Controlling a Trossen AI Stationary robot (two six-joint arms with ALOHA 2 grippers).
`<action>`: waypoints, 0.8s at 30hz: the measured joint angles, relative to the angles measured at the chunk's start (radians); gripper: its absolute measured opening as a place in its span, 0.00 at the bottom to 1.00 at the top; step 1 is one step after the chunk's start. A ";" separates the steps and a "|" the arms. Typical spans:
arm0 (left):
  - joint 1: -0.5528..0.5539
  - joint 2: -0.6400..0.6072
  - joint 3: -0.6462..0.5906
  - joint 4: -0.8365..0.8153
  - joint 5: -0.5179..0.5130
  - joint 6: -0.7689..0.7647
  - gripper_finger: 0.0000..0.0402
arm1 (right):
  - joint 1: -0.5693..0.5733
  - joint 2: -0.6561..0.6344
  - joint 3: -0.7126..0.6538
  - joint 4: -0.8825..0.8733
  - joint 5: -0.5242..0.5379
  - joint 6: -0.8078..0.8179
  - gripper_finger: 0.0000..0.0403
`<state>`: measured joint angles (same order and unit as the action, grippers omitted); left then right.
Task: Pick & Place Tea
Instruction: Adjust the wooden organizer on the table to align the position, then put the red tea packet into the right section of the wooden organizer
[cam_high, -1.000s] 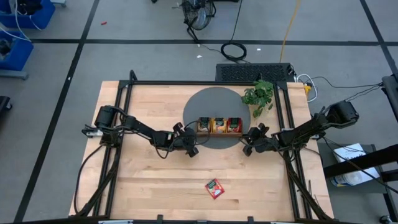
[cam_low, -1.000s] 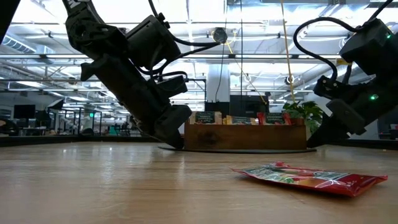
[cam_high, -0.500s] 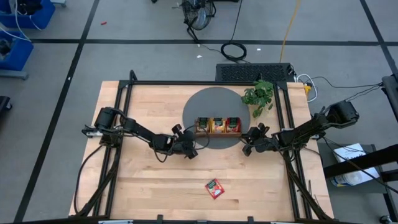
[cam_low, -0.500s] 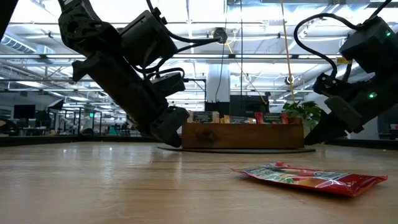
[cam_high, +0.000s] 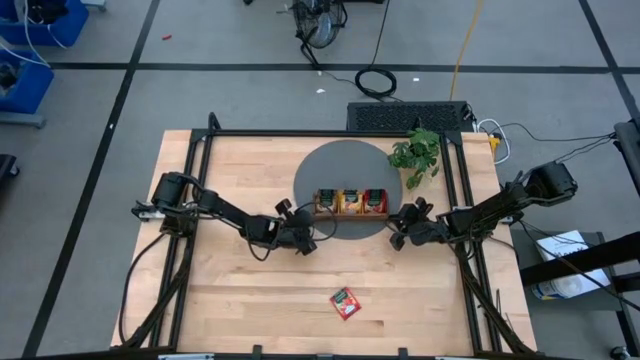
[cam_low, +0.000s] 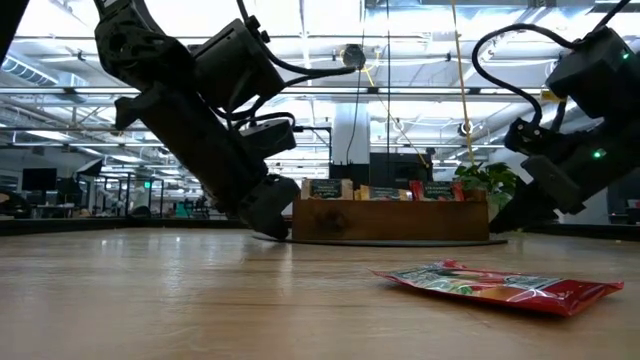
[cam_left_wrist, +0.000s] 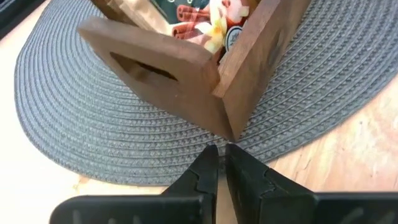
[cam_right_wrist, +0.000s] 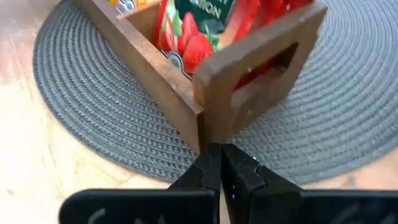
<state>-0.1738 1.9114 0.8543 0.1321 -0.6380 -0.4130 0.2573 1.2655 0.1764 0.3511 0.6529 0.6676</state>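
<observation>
A brown wooden tray (cam_high: 352, 214) stands on a round grey mat (cam_high: 338, 165), with tea sachets upright in its three compartments: dark-printed, orange-yellow (cam_high: 352, 202) and red (cam_high: 377, 201). One red sachet (cam_high: 345, 302) lies flat on the bare wood near the table's near edge, also seen in the low view (cam_low: 500, 285). My left gripper (cam_high: 305, 240) is shut, low at the mat's edge, pointing at the tray's near left corner (cam_left_wrist: 231, 134). My right gripper (cam_high: 396, 237) is shut too, pointing at the near right corner (cam_right_wrist: 202, 140). Neither holds anything.
A green leafy plant (cam_high: 417, 152) stands at the mat's far right side. Black frame rails (cam_high: 200, 200) run along the table's left, right and far sides. Bare wood lies around the lone sachet between both arms and the near edge.
My left gripper has hardly moved, staying low and shut. The tray and the sachets in it have shifted slightly left.
</observation>
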 joint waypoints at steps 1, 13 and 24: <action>0.000 0.000 0.000 -0.004 0.000 -0.014 0.10 | 0.000 0.000 0.000 -0.010 0.001 0.007 0.00; -0.020 -0.020 0.002 -0.113 -0.027 -0.056 0.10 | 0.038 -0.010 0.000 -0.109 0.077 0.086 0.00; -0.175 -0.205 0.001 -0.153 -0.035 0.012 0.10 | 0.163 -0.190 0.000 -0.103 0.052 0.026 0.00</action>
<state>-0.3485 1.7062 0.8549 -0.0206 -0.6727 -0.4007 0.4205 1.0752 0.1761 0.2482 0.7052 0.6935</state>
